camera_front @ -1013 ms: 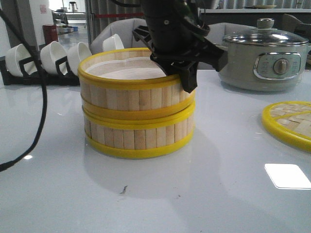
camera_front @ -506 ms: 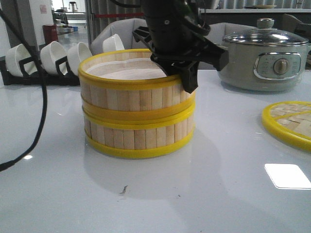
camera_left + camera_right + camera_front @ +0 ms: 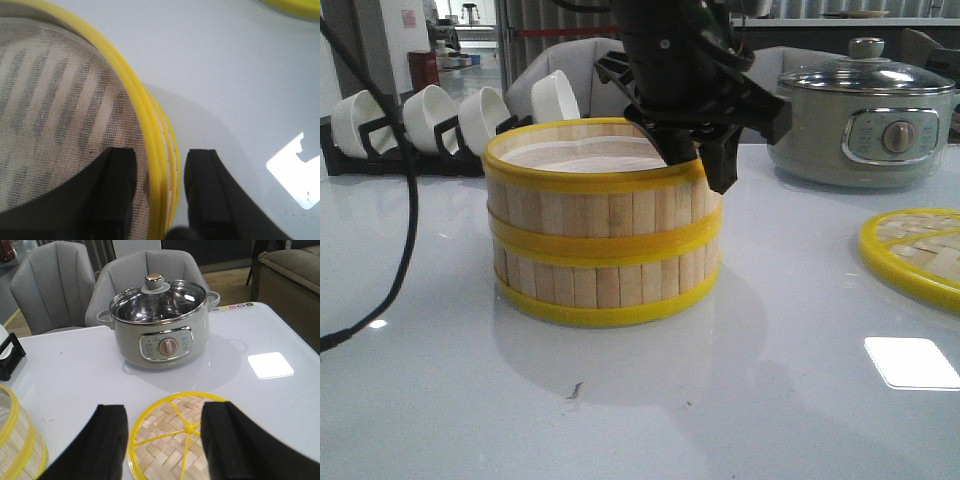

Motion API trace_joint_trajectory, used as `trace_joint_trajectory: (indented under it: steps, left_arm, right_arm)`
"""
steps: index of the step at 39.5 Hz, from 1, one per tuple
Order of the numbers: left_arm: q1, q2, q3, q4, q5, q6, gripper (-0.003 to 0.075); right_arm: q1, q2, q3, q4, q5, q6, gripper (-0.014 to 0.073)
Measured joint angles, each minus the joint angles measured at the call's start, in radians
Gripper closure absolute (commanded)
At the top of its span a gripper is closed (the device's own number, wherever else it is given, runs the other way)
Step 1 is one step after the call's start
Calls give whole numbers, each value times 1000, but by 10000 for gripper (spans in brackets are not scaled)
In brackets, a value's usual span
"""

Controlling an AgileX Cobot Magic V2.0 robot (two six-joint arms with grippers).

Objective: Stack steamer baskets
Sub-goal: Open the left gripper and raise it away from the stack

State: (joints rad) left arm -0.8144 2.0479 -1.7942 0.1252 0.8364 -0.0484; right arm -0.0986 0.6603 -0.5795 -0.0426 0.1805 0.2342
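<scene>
Left claw (image 3: 710,165) straddles upper steamer basket (image 3: 600,185) rim, fingers apart, nested on lower steamer basket (image 3: 605,280); advise lifting straight up, avoiding rim drag.

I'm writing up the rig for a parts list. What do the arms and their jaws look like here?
Both grippers are matte black. The left gripper has a bulky dark wrist housing with angular struts. Its jaws are flat, blocky and plain, as are the right gripper's. A black cable hangs at the left. No markings show.
</scene>
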Motion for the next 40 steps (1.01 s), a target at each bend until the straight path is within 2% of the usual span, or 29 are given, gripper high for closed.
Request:
trace_joint_trajectory:
  steps: [11,28,31,37,40]
  left_arm:
    - [0,0,-19,37,-2,0,390]
    - [0,0,-183,57,91,-17,398]
    - [2,-6,-209,73,111,-19,437]
    - [28,-40,-238,85,138,-19,631]
    - [57,-67,-242,89,151,-19,632]
  right_arm:
    - [0,0,0,0,0,0,151]
    - [0,0,0,0,0,0,151]
    - [0,0,0,0,0,0,151]
    - [0,0,0,0,0,0,151]
    - [0,0,0,0,0,0,151]
